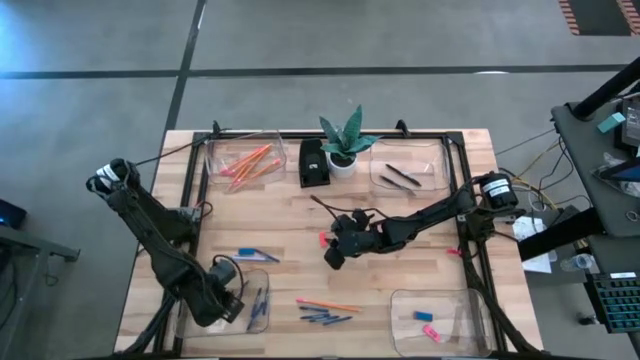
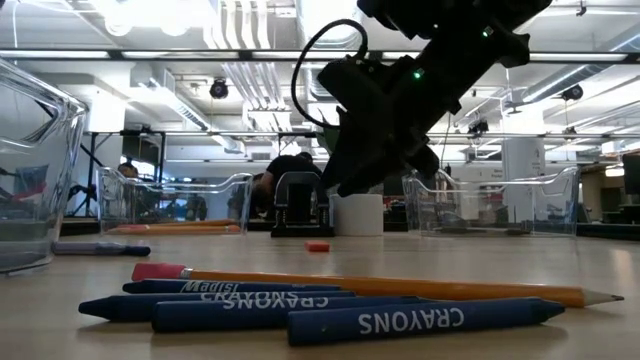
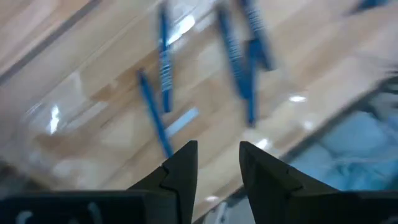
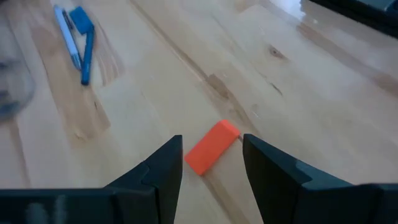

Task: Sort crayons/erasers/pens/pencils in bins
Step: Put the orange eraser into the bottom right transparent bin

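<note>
Hovering over the middle of the counter (image 1: 400, 270), the right end effector (image 4: 211, 163) hangs with its fingers spread, a red-pink eraser (image 4: 211, 147) lying flat between them, untouched; only its wrist view shows that gap. From above, the eraser (image 1: 324, 239) sits just left of that end effector (image 1: 335, 255). The left end effector (image 3: 217, 167), fingers parted and grasping nothing, is over the bin (image 1: 262, 310) of blue crayons (image 3: 163, 65), down-left of the eraser. The low view reveals loose crayons (image 2: 400, 322), an orange pencil (image 2: 400, 285), and a bright, pipe-ceilinged hall.
</note>
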Tool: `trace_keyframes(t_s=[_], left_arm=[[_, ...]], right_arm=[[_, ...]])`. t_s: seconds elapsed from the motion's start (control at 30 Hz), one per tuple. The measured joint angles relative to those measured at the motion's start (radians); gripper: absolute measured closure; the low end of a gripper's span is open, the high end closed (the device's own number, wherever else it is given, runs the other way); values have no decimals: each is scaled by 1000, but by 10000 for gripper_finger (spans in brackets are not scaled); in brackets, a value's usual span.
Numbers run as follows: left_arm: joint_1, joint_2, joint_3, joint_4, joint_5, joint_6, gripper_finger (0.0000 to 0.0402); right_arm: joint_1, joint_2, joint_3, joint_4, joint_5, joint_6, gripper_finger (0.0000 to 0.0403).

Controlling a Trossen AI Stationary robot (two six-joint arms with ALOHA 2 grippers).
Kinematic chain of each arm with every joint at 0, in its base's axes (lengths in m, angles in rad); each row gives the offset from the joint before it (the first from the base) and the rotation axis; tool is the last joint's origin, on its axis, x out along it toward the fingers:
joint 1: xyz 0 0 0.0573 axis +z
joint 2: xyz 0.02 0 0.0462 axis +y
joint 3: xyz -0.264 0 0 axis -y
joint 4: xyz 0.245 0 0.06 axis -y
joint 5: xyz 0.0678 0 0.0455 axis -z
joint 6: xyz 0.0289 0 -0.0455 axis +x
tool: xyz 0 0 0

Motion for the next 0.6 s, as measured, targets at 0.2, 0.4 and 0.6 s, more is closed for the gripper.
trace_keyframes(t_s=[0.2,0.4,0.6], left_arm=[[0,-36,54,2,-172,142,297],[0,-54,108,1,-340,313,297],[0,-55,150,12,-458,455,297]], right_arm=[[0,17,0,14,1,99,212],[0,97,64,-8,1,172,183],[-11,200,216,-217,0,219,178]])
